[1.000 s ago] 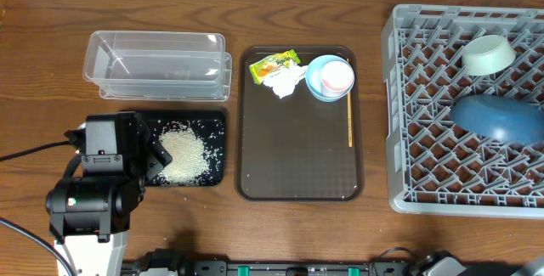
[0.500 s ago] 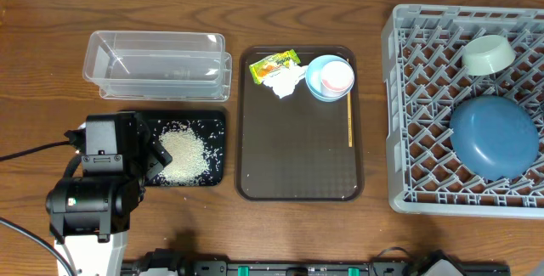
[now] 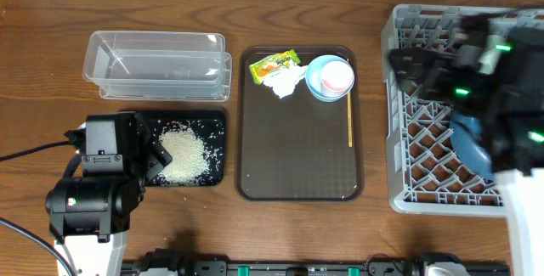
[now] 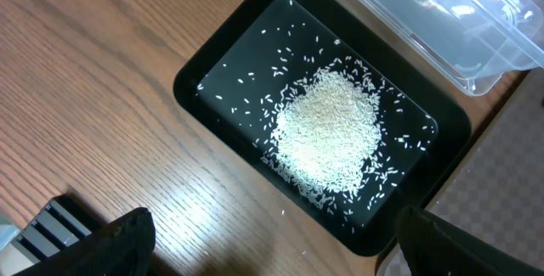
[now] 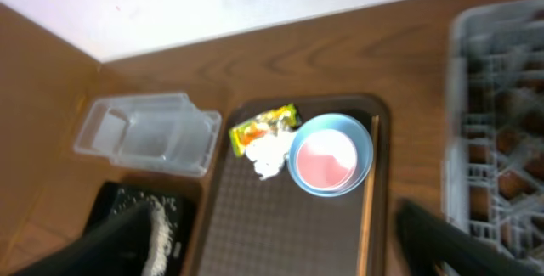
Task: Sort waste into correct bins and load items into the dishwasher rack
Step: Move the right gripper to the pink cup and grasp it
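Note:
Loose rice lies piled in the black tray. The clear tub stands behind it. My left gripper hangs open and empty over the table by the black tray's near edge. A yellow-green wrapper, a white tissue, a light-blue bowl holding a pink cup and a chopstick lie on the brown tray. My right gripper is open and empty, its arm blurred above the grey rack. The dark-blue bowl shows partly; the mint-green bowl is hidden.
The brown serving tray lies between the black tray and the rack, its near half bare. The left arm's base stands at the front left. A wall runs behind the table in the right wrist view.
The dark-blue bowl settled flat in the rack. My right arm has swung in over the rack and now covers the mint-green bowl. The left arm has not moved.

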Available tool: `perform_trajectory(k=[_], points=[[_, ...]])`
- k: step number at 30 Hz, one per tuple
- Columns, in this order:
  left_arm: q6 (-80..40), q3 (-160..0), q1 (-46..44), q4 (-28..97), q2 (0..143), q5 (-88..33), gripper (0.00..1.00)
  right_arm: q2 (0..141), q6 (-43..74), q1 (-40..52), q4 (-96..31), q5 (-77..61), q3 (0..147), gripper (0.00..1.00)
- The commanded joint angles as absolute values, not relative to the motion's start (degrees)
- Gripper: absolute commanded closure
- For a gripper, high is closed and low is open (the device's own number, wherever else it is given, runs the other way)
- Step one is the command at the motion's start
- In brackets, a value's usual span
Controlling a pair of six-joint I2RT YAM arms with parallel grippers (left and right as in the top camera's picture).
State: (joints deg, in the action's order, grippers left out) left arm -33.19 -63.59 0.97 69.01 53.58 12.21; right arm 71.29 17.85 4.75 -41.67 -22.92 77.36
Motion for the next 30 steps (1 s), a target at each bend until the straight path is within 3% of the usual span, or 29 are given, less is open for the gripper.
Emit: perform_trajectory(k=[1,7,16,30], points=[[-33.1,-64.4,1.2,69.2,53.6,12.9,0.07,78.2,16.4,12.1,-39.3,-12.1,76.1,0.37],[-33.1,-64.4,1.2,69.2,53.6,12.9,0.07,93.9,15.0,19.4,-37.5,-4.8,80.7,0.44],[-33.1,-64.4,1.2,69.2,53.6,12.9,0.07,114.0,12.8,23.5,-51.3,0.4,101.9,0.44],[-33.1,-64.4,1.2,69.2,53.6,12.9,0.07,121.1,17.8,26.1,-52.4,8.7,104.1,0.56]])
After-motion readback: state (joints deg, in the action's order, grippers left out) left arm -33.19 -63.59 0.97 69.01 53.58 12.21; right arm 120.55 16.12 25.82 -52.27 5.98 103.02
